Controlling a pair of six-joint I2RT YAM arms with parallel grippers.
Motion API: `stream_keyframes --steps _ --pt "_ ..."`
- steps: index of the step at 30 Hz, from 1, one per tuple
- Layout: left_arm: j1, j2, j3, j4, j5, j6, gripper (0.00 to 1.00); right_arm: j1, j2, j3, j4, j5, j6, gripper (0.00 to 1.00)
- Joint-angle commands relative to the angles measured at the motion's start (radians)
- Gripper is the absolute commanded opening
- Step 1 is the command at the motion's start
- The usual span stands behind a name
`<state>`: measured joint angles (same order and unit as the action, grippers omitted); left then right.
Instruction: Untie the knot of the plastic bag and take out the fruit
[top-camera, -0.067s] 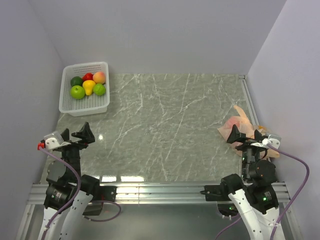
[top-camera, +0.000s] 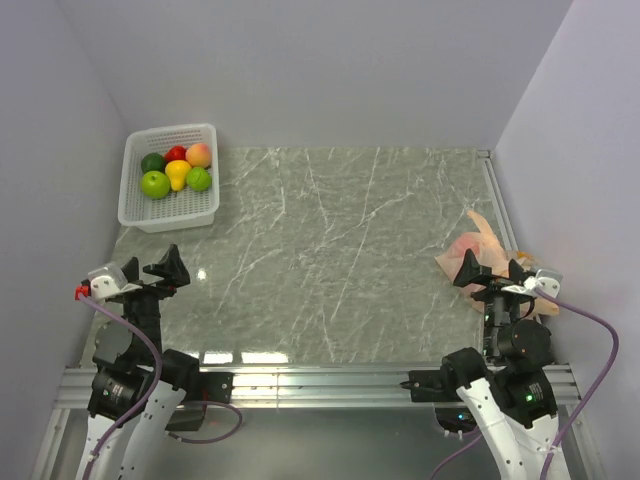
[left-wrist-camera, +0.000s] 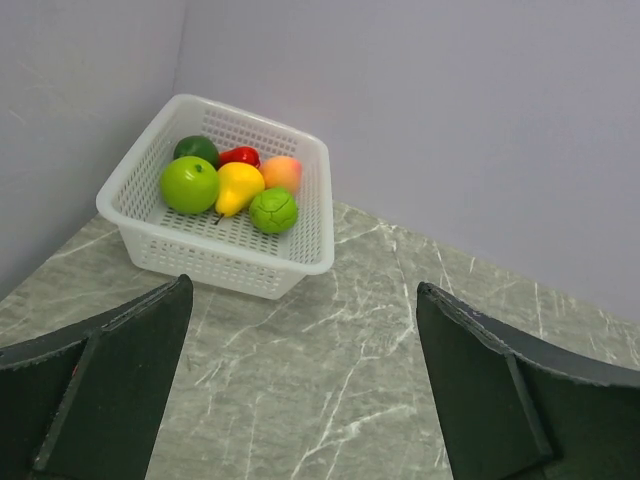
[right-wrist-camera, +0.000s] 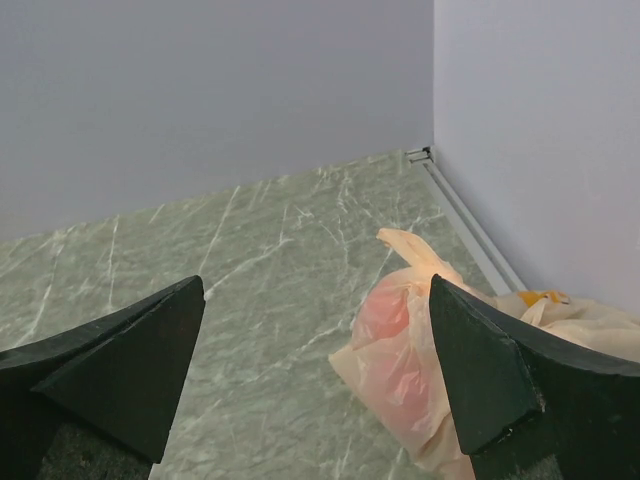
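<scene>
Lower the released, empty right gripper (right-wrist-camera: 315, 295) onto the knot (right-wrist-camera: 405, 243) at the right edge of the table (top-camera: 330, 250). Pinch only the tuft.

Counter (top-camera: 330, 250): grey-green marble pattern, white veins, glossy, with light glare near its front edge. Walls (top-camera: 300, 70): plain pale lavender, enclosing three sides.

Polished stone, thin plastic
We see a glossy marble-look tabletop (top-camera: 330, 260), a crinkly translucent plastic bag (right-wrist-camera: 400, 350), a white perforated plastic basket (left-wrist-camera: 225, 258) and matt black jaws.
</scene>
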<state>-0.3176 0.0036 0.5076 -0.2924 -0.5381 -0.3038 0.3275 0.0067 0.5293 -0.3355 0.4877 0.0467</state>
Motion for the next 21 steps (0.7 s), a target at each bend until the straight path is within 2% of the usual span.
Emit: stream_keyframes --steps 1,5,9,12,15,16,20,21 --pt "0.008 -0.168 0.014 0.021 0.017 -0.011 0.99 -0.004 -0.220 0.017 0.004 0.012 -0.005 1.00" --pt "0.008 -0.160 0.029 0.016 0.039 -0.028 0.99 -0.027 -0.231 0.015 0.007 0.113 0.022 1.00" --pt "0.008 -0.120 0.048 0.013 0.098 -0.020 0.99 -0.024 -0.160 0.049 -0.023 0.193 0.077 1.00" --pt "0.009 -0.091 0.049 -0.004 0.079 -0.044 0.99 -0.025 -0.021 0.129 -0.112 0.282 0.197 1.00" --pt "0.008 -0.085 0.045 -0.013 0.063 -0.087 0.99 -0.025 0.194 0.239 -0.224 0.308 0.322 1.00" --pt "0.008 -0.070 0.048 -0.039 0.052 -0.134 0.99 -0.025 0.313 0.271 -0.256 0.305 0.347 1.00" --pt "0.006 0.015 0.081 -0.094 0.107 -0.178 0.99 -0.025 0.605 0.438 -0.477 0.420 0.530 1.00" --pt "0.005 0.028 0.089 -0.102 0.121 -0.184 0.99 -0.030 0.655 0.455 -0.514 0.445 0.629 1.00"
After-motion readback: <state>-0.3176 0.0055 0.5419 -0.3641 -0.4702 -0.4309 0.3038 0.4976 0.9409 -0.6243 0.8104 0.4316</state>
